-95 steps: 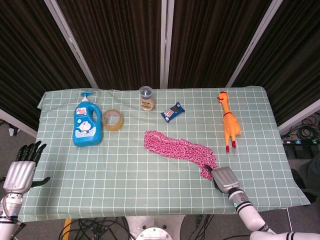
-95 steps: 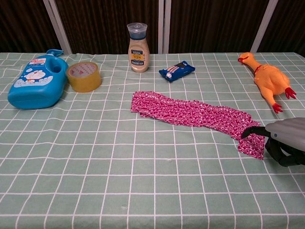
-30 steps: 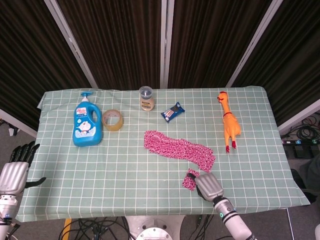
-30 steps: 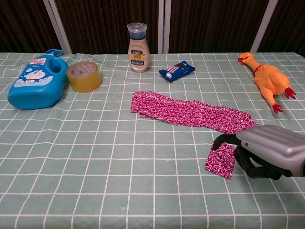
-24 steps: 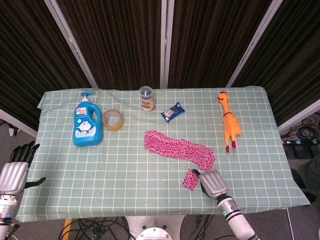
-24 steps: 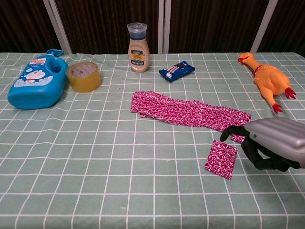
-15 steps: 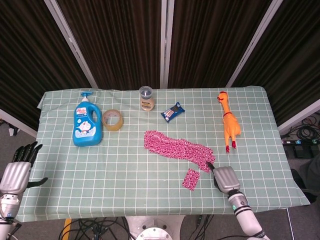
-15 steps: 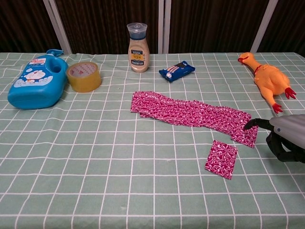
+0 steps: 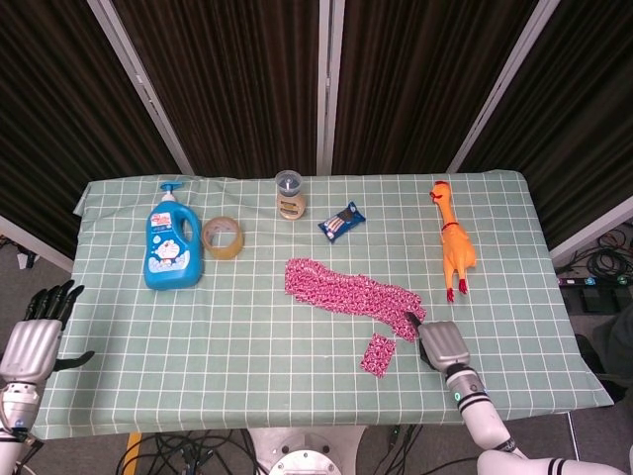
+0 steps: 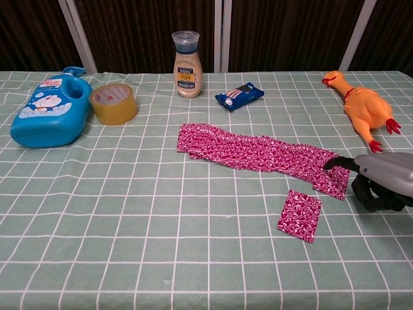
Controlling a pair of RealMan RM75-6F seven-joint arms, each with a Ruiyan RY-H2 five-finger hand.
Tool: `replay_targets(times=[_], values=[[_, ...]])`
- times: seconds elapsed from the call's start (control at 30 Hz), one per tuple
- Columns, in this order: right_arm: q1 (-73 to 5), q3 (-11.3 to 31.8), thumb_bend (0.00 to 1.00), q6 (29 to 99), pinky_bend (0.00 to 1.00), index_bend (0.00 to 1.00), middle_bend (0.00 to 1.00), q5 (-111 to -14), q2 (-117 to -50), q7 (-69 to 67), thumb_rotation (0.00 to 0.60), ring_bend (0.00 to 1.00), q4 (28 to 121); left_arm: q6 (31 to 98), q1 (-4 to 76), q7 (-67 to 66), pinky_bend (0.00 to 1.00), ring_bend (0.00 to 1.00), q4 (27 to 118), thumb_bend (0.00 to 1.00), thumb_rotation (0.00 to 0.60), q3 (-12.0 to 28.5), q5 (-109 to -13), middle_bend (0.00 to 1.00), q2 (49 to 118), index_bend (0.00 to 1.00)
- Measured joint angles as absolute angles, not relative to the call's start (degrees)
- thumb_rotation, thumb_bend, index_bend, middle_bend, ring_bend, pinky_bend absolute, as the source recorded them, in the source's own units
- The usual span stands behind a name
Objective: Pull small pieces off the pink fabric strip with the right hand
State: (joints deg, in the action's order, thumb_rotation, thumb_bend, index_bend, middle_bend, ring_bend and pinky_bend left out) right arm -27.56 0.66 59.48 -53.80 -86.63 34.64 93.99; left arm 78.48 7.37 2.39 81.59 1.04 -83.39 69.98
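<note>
The pink fabric strip [image 9: 346, 291] [image 10: 258, 154] lies slantwise at the middle of the table. A small pink piece [image 9: 377, 353] [image 10: 300, 215] lies flat, apart from the strip, just in front of its right end. My right hand [image 9: 443, 344] [image 10: 381, 177] is at the strip's right end. Its dark index fingertip touches the top of that end, and the other fingers [image 10: 371, 194] are curled under the palm beside it. Whether the fabric is pinched does not show. My left hand [image 9: 35, 336] hangs off the table's front left corner, fingers apart and holding nothing.
A yellow rubber chicken [image 9: 453, 242] [image 10: 364, 108] lies behind the right hand. Along the back stand a blue bottle [image 9: 173, 242], a tape roll [image 9: 222, 237], a small jar [image 9: 289, 194] and a blue packet [image 9: 341, 222]. The table's front edge [image 9: 316, 427] runs close below the hand.
My right hand pulled a small piece off the strip's end, carried it left and forward, let it go, then moved back right. Its index finger now touches the strip's new end.
</note>
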Motion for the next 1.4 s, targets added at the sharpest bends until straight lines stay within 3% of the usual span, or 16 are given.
replay_targets(times=[0.67,1.4], values=[[-26.86,-1.50,1.00,58.47,0.78,0.17,0.88,-51.74,-83.65,32.35,0.600,0.84,94.11,78.19,7.60,1.35,0.05,0.00,81.83,0.09,0.600,1.03,-83.29,0.00,70.45,0.02],[-20.53,-6.16,1.00,61.02,0.78,0.18,0.88,-57.01,-78.69,25.65,0.600,0.84,93.36,77.85,7.64,1.06,0.05,0.00,82.05,0.09,0.600,0.73,-83.24,0.00,70.64,0.02]])
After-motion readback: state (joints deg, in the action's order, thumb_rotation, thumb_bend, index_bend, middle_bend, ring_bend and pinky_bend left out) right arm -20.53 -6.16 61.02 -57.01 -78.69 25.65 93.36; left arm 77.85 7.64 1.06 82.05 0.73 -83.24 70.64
